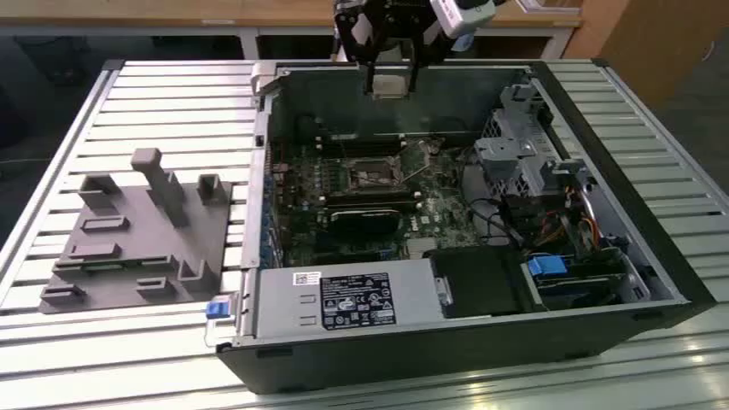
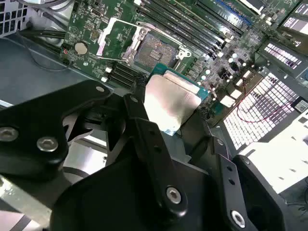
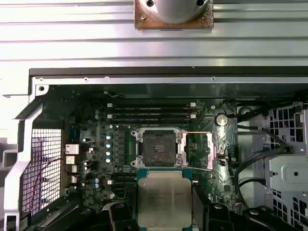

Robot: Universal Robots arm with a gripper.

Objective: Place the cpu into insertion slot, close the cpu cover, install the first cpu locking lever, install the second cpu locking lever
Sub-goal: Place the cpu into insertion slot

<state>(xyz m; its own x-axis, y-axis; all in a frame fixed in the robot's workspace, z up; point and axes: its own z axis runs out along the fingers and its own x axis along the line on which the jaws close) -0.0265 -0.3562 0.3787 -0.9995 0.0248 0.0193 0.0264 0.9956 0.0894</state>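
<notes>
An open black computer case (image 1: 433,359) lies on a slatted metal table (image 1: 171,94), its power supply (image 1: 341,303) at the near edge; a grey plastic fixture (image 1: 137,243) sits to the exterior view's left.

Exterior view overlooks the case (image 1: 456,354); both wrist views face its motherboard (image 2: 91,26).

Room abv insertion slot (image 3: 156,147) — cpu cover (image 2: 105,38) swung aside.

Tool (image 1: 388,81) pointing down, clamped on cpu (image 3: 163,199)
</notes>
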